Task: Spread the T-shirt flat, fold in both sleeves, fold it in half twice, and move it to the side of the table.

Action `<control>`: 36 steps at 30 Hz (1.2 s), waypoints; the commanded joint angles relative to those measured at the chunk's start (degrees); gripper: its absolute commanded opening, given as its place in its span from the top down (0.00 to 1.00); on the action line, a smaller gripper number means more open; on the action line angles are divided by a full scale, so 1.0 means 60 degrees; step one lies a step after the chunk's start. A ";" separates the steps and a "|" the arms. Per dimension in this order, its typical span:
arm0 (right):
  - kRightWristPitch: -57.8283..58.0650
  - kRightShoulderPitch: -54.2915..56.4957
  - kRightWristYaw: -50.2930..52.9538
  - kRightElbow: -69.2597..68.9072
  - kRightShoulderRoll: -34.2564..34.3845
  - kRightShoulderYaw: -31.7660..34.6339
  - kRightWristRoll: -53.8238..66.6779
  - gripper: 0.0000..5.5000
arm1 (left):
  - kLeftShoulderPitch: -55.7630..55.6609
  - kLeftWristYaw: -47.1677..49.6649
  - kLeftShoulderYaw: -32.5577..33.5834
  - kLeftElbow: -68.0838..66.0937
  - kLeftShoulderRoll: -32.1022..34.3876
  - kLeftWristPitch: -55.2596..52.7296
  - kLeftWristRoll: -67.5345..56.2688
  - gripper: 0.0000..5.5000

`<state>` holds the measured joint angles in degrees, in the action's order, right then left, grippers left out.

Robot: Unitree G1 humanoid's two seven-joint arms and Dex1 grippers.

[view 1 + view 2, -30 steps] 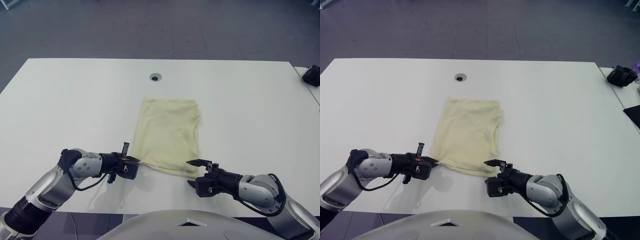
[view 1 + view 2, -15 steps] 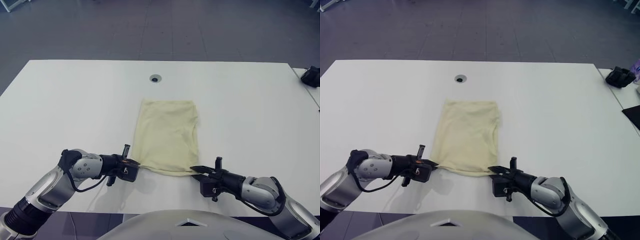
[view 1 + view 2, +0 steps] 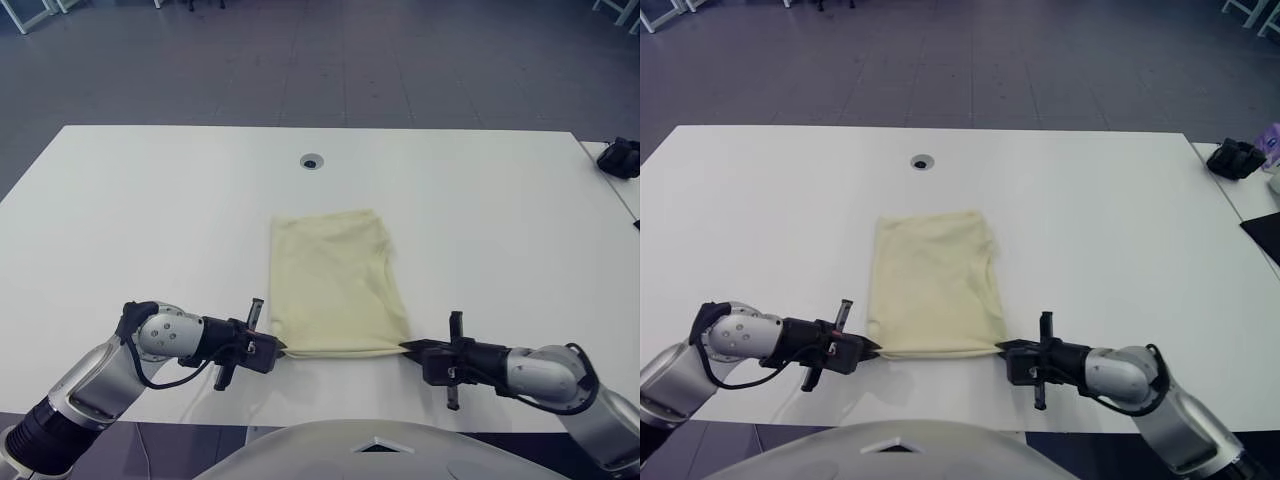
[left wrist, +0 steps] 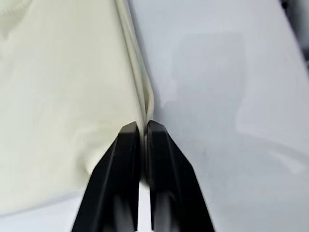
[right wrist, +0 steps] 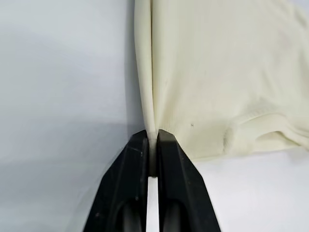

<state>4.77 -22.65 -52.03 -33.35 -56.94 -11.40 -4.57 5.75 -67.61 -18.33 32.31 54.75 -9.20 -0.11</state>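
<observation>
Holding the shirt [image 3: 335, 285] by its two near corners, low over the table [image 3: 150, 200]. Pinching the near-left corner with the left gripper [image 3: 278, 347] and the near-right corner with the right gripper [image 3: 408, 349], both clamped tight on cloth with only a sliver of hem between the fingers. Stretching the near hem into a straight line between the two grips.

Lying as a narrow pale-yellow rectangle, apparently with the sleeves already folded in. Sitting midway between the left and right edges, closer to the near edge than the far one, and well short of the hole [image 3: 312, 161] by the far edge.

Judging the stage: readying the first fold in half, near hem over to far hem.

Handling as light, soft, limp cloth: sagging wherever unsupported, probably sliding readily on the smooth top, creasing rather than holding shape. Gripping at the very corners, through all layers, and seeming right in that. Risking, with only the top layer caught, the folded sleeves falling open.

Needing both corners lifted level and carried together toward the far edge, hem stretched against drooping and dragging in the middle. Risking a skewed fold by leading with one side, or dragging the far half along with the pull.
</observation>
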 commanded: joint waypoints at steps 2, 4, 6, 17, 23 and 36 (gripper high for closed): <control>0.2047 0.0101 -0.1280 -0.1299 -0.0836 0.0591 0.1492 0.99 | -0.0570 -0.0677 0.0206 -0.0041 0.0149 -0.0743 -0.1091 0.99; 0.2659 0.0167 -0.1435 -0.1725 -0.0930 0.0682 0.1864 0.99 | -0.0605 -0.0883 0.0189 -0.0001 0.0189 -0.0988 -0.1445 0.99; 0.3181 0.0238 -0.1515 -0.2070 -0.0971 0.0706 0.2149 0.99 | -0.0511 -0.0998 0.0205 0.0179 0.0246 -0.1271 -0.1759 0.99; 0.6167 0.1739 -0.1834 -0.3336 -0.0981 0.1322 0.5130 0.99 | -0.0288 -0.1259 0.0665 0.0973 0.0606 -0.2766 -0.3559 0.99; 0.7171 0.1870 -0.2053 -0.3242 -0.1278 0.1879 0.6684 0.99 | -0.0130 -0.1777 0.1143 0.0840 0.1071 -0.3012 -0.4454 0.99; 0.7538 0.4282 -0.2566 -0.0317 -0.1221 0.2646 0.8324 0.99 | -0.2722 -0.1702 0.1830 -0.1423 0.0303 -0.4799 -0.6354 0.99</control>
<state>50.80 0.32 -66.93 -38.72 -64.89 5.76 46.12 -6.77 -77.43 -7.73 27.45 57.21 -36.06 -37.39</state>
